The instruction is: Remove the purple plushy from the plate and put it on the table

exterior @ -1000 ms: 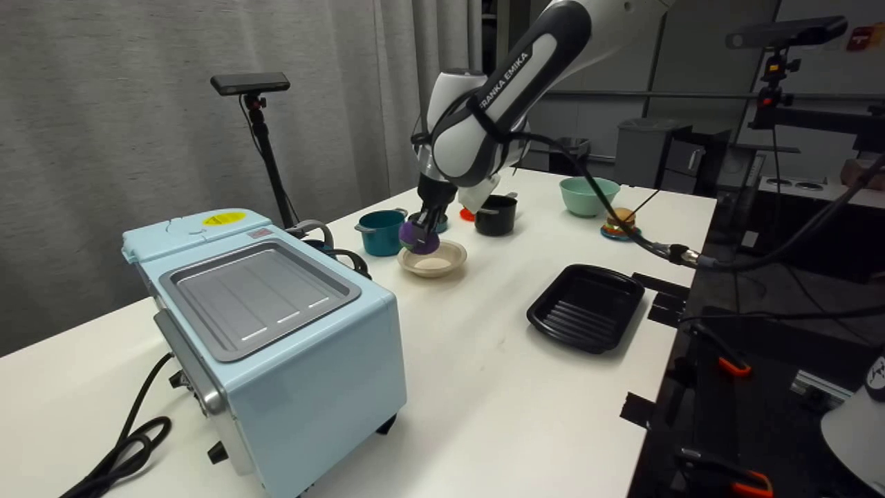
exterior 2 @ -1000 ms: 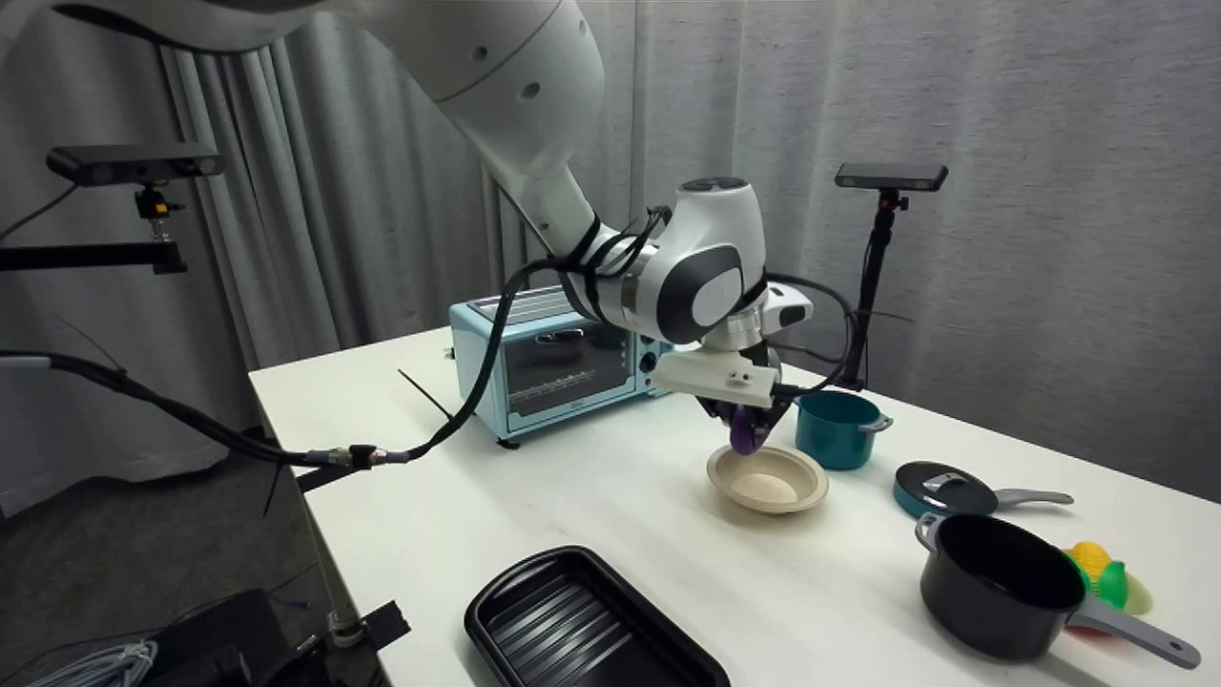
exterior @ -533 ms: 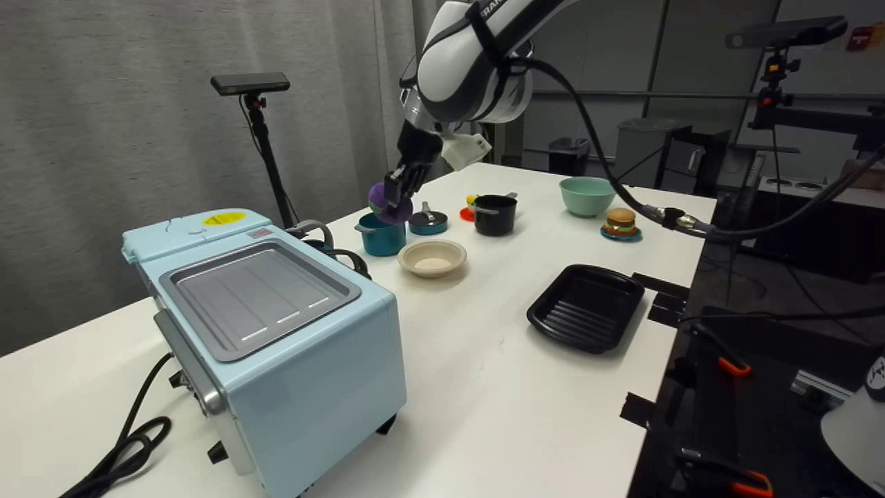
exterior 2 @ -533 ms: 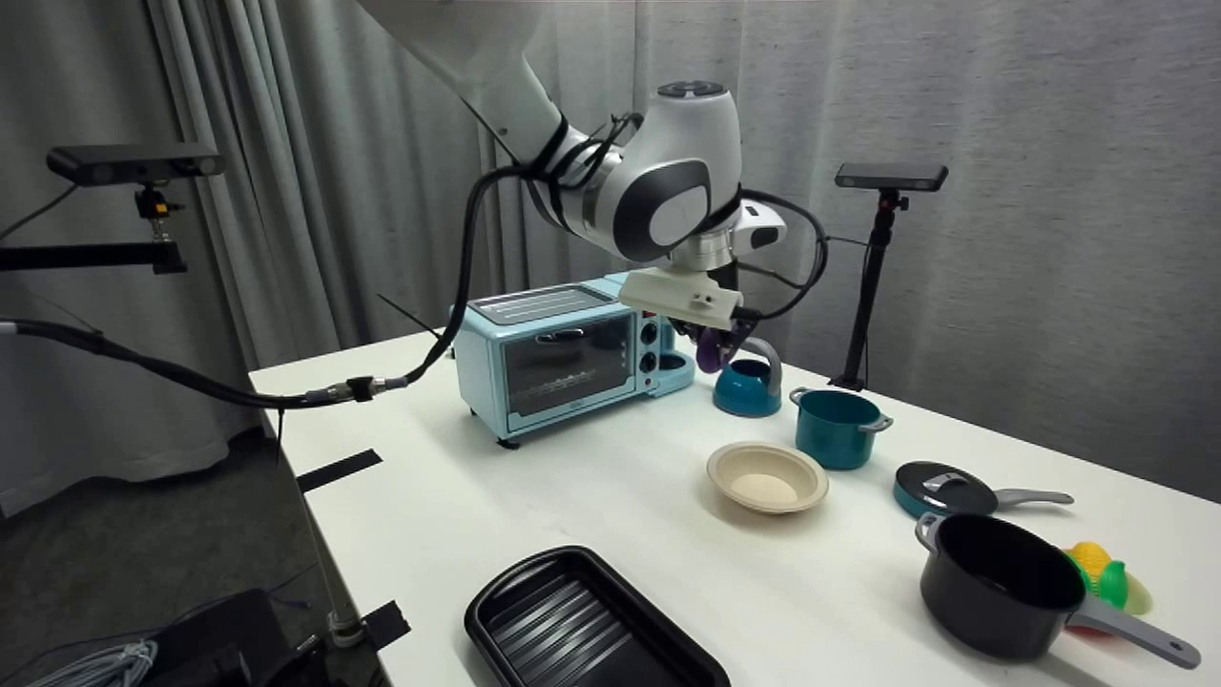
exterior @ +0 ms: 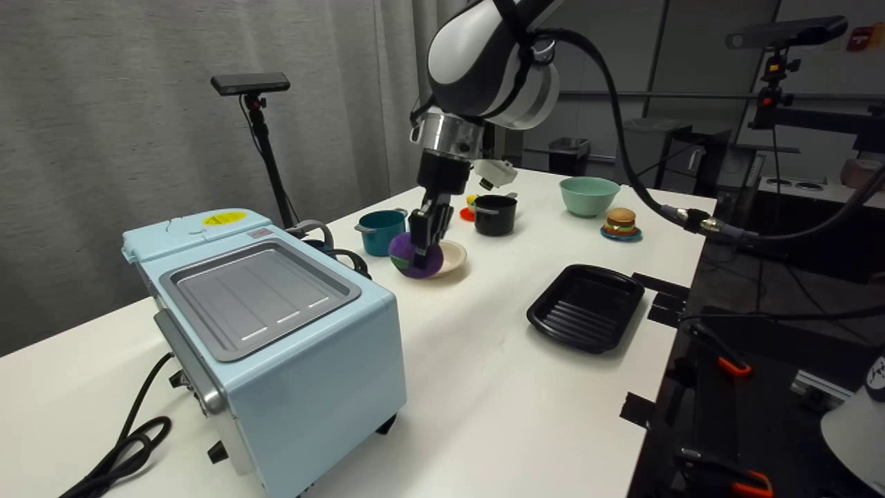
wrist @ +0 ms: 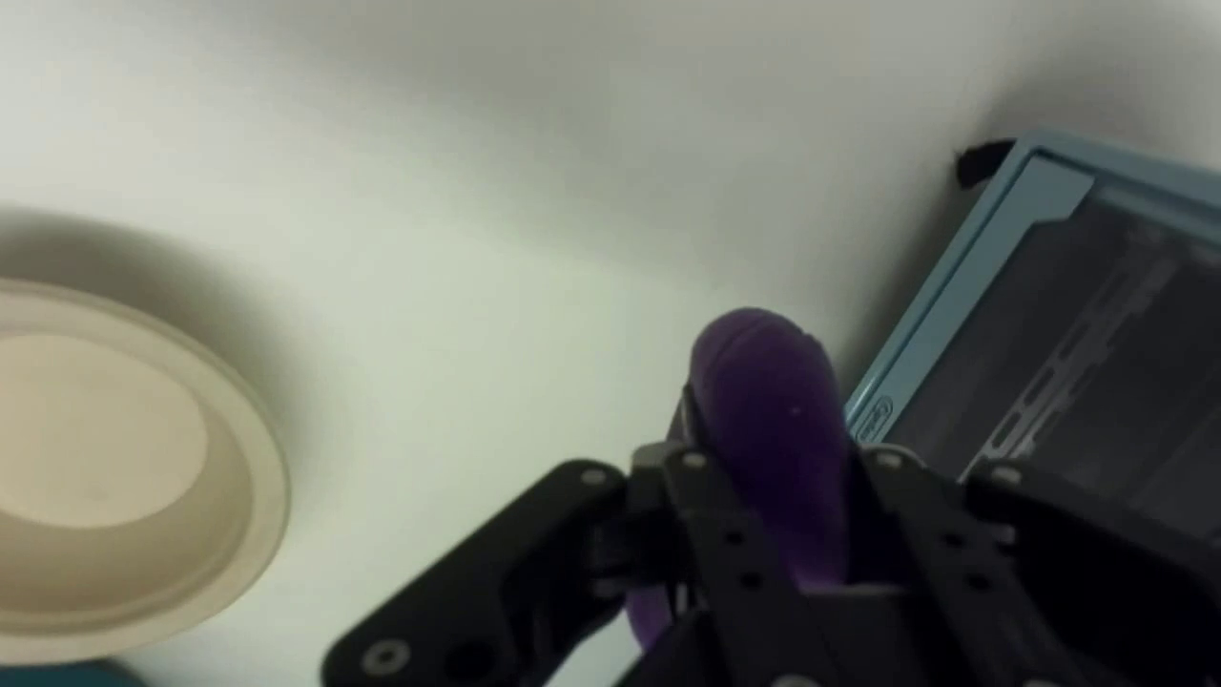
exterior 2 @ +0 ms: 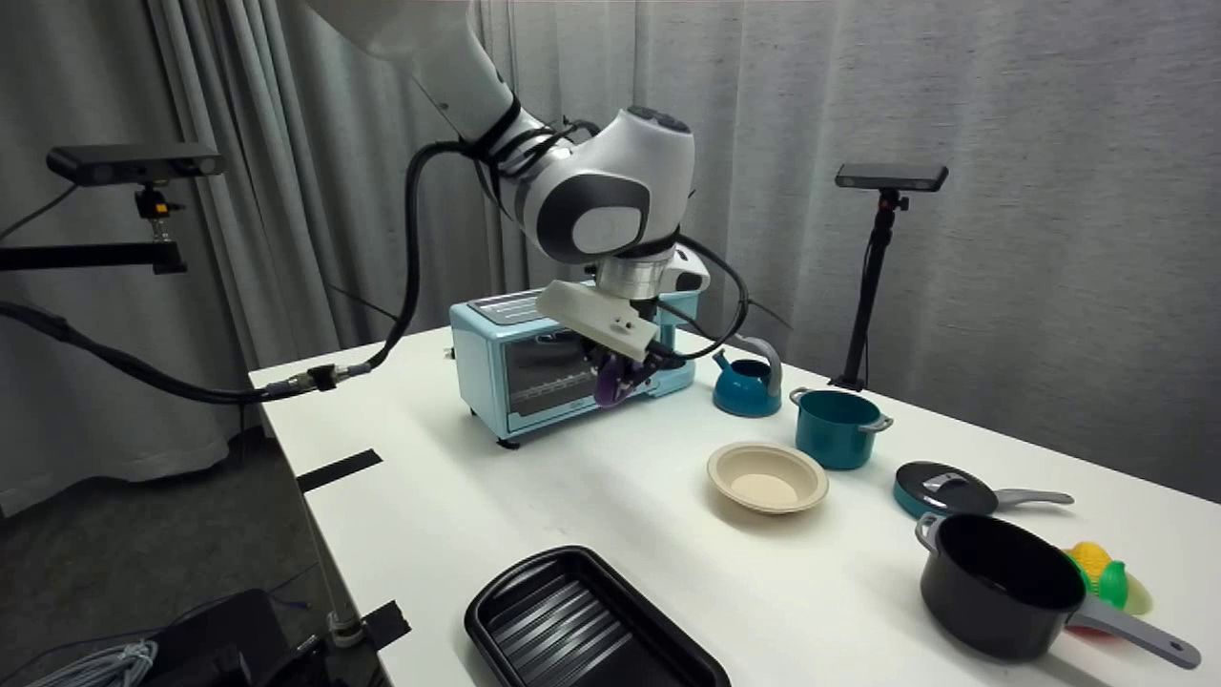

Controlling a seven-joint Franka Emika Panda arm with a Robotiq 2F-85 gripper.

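Observation:
My gripper [exterior: 423,257] is shut on the purple plushy [exterior: 402,247], squeezing it between its fingers. In the wrist view the plushy [wrist: 771,401] bulges out between the fingertips [wrist: 768,468]. In an exterior view the plushy [exterior 2: 608,385] hangs below the gripper [exterior 2: 622,370], above the white table [exterior 2: 572,496] and in front of the toaster oven. The cream plate [exterior 2: 768,489] stands on the table with nothing in it. In an exterior view the plushy partly covers the plate [exterior: 454,257]. In the wrist view the plate [wrist: 262,496] lies left, apart from the plushy.
The light-blue toaster oven [exterior 2: 477,372] stands close to the gripper; its glass door shows in the wrist view [wrist: 1097,363]. A blue kettle [exterior 2: 746,389], teal pot [exterior 2: 836,434], lidded pan [exterior 2: 944,489] and black pot [exterior 2: 997,592] stand farther along. A black ridged tray [exterior: 586,308] lies near the table edge.
The gripper carried the plushy up from just above the plate, then down again and sideways, away from the plate toward the toaster oven. The plate has not moved.

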